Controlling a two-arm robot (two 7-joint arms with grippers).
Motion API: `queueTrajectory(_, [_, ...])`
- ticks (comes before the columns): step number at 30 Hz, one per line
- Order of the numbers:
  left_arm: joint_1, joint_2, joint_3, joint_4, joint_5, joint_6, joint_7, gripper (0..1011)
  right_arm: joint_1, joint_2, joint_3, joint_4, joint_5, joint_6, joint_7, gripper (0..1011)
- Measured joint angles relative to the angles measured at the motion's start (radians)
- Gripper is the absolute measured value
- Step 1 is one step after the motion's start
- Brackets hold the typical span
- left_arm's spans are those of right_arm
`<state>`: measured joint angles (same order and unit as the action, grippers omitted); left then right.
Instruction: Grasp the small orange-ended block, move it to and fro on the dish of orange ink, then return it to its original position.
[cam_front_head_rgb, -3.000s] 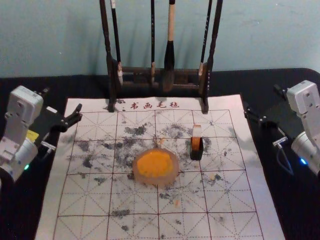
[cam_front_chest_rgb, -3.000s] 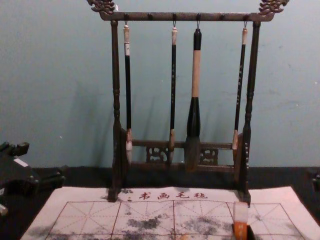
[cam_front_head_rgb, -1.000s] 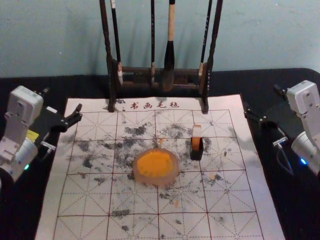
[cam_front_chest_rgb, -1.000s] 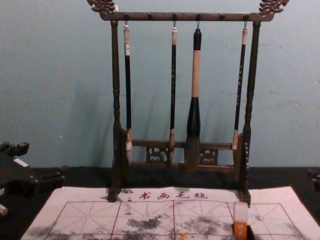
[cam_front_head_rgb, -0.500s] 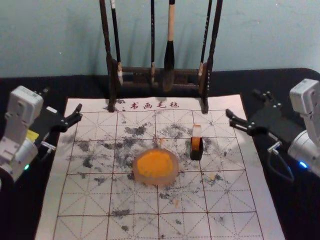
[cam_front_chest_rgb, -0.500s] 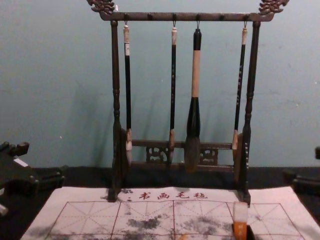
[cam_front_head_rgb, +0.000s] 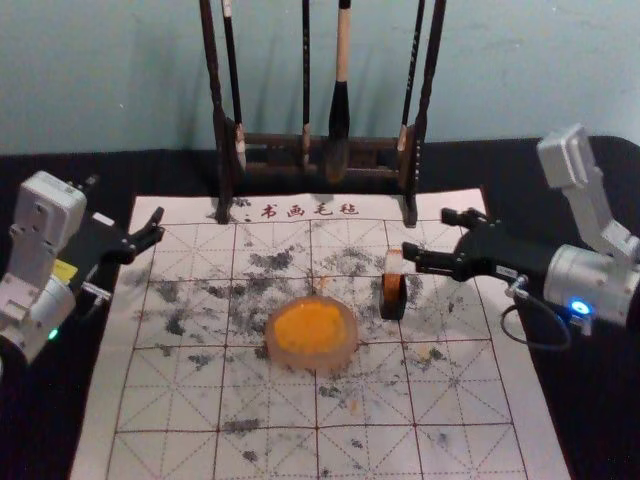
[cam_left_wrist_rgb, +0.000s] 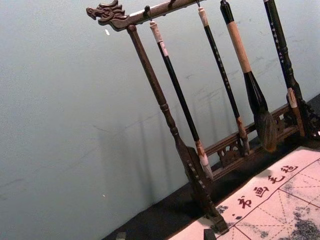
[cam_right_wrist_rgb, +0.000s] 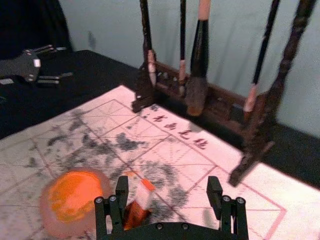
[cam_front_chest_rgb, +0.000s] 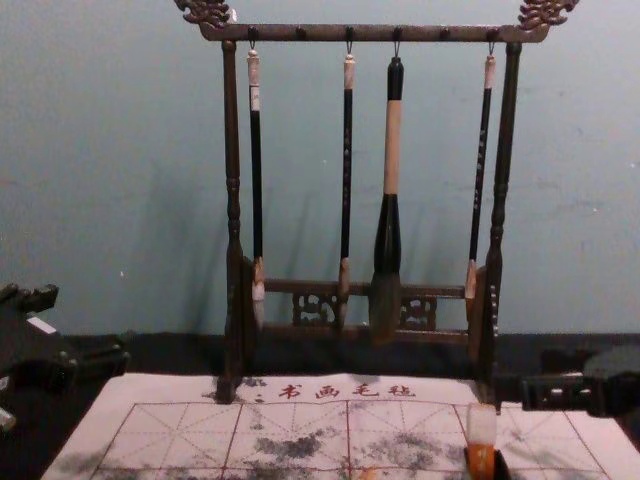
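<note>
The orange-ended block (cam_front_head_rgb: 393, 272) stands upright in a small black holder (cam_front_head_rgb: 393, 302) on the mat, right of the round dish of orange ink (cam_front_head_rgb: 311, 333). My right gripper (cam_front_head_rgb: 424, 235) is over the mat just right of and behind the block, its fingers spread. In the right wrist view the gripper (cam_right_wrist_rgb: 166, 192) is open, with the block (cam_right_wrist_rgb: 144, 194) beyond one finger and the dish (cam_right_wrist_rgb: 75, 201) farther off. The chest view has the block (cam_front_chest_rgb: 481, 440) near its lower edge. My left gripper (cam_front_head_rgb: 127, 218) is parked, open, at the mat's left edge.
A dark wooden rack (cam_front_chest_rgb: 232, 200) with several hanging brushes stands behind the mat, its feet on the mat's back edge. The ink-stained gridded mat (cam_front_head_rgb: 170, 400) lies on a black-covered table (cam_front_head_rgb: 40, 400). A wall rises behind.
My right gripper has swung inward from the right side, over the mat and up beside the block. The left arm, block and dish have stayed in place.
</note>
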<state>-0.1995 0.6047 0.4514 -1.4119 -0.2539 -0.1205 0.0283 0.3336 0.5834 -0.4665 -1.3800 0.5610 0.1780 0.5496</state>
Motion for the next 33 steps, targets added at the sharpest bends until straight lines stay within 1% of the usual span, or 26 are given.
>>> queueTrajectory(2, [0.000,0.000,0.000,0.000,0.000,0.000,0.000,1001,0.022,-0.008,-0.006,0.027,0.015,0.024,0.029,1003])
queueTrajectory(4, [0.000,0.000,0.000,0.000,0.000,0.000,0.000,1001,0.077,-0.027,-0.028,0.099,0.044,0.067,0.095,1002])
queueTrajectory(5, [0.000,0.000,0.000,0.000,0.000,0.000,0.000,1002,0.077,-0.027,-0.028,0.099,0.044,0.067,0.095,1002])
queueTrajectory(6, [0.000,0.000,0.000,0.000,0.000,0.000,0.000,1001,0.102,-0.035,-0.040,0.132,0.053,0.082,0.122,1002])
queueTrajectory(8, [0.000,0.000,0.000,0.000,0.000,0.000,0.000,1001,0.125,-0.041,-0.054,0.163,0.058,0.093,0.146,1002])
queueTrajectory(9, [0.000,0.000,0.000,0.000,0.000,0.000,0.000,1001,0.144,-0.047,-0.065,0.191,0.063,0.100,0.167,1002])
queueTrajectory(13, [0.000,0.000,0.000,0.000,0.000,0.000,0.000,1001,0.183,-0.058,-0.090,0.249,0.070,0.107,0.210,1002])
queueTrajectory(18, [0.000,0.000,0.000,0.000,0.000,0.000,0.000,1001,0.210,-0.065,-0.112,0.298,0.081,0.101,0.247,1002])
queueTrajectory(19, [0.000,0.000,0.000,0.000,0.000,0.000,0.000,1001,0.210,-0.065,-0.112,0.298,0.081,0.101,0.247,1002])
queueTrajectory(21, [0.000,0.000,0.000,0.000,0.000,0.000,0.000,1001,0.219,-0.065,-0.121,0.316,0.090,0.089,0.273,1002])
queueTrajectory(30, [0.000,0.000,0.000,0.000,0.000,0.000,0.000,1001,0.233,-0.062,-0.140,0.347,0.114,0.061,0.326,1003])
queueTrajectory(33, [0.000,0.000,0.000,0.000,0.000,0.000,0.000,1001,0.244,-0.062,-0.153,0.366,0.126,0.049,0.357,1002])
